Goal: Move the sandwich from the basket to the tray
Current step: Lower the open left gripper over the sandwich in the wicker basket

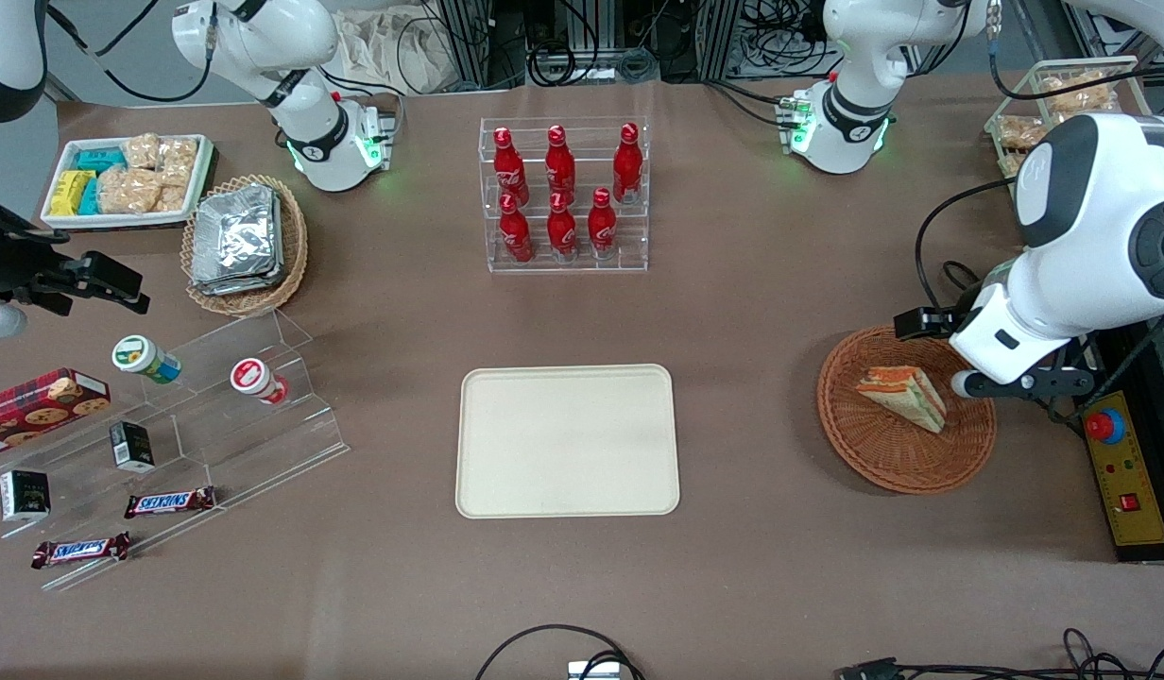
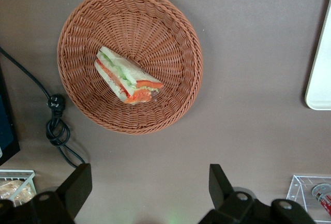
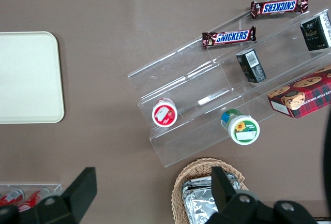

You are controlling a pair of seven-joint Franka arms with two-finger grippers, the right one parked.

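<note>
The sandwich (image 1: 908, 397) (image 2: 126, 76), a pale wedge with orange and green layers, lies in the reddish-brown wicker basket (image 1: 884, 458) (image 2: 155, 22) toward the working arm's end of the table. My gripper (image 1: 1017, 383) (image 2: 150, 188) hovers above the basket's edge, open, with only bare table between its fingers (image 2: 77, 185). It is apart from the sandwich. The cream tray (image 1: 568, 439) (image 2: 320, 79) (image 3: 26, 76) lies flat at the table's middle with nothing on it.
A rack of red bottles (image 1: 565, 194) stands farther from the front camera than the tray. A black cable (image 2: 57, 125) and a yellow emergency-stop box (image 1: 1125, 472) lie beside the basket. A stepped acrylic shelf (image 1: 213, 416) with snacks sits toward the parked arm's end.
</note>
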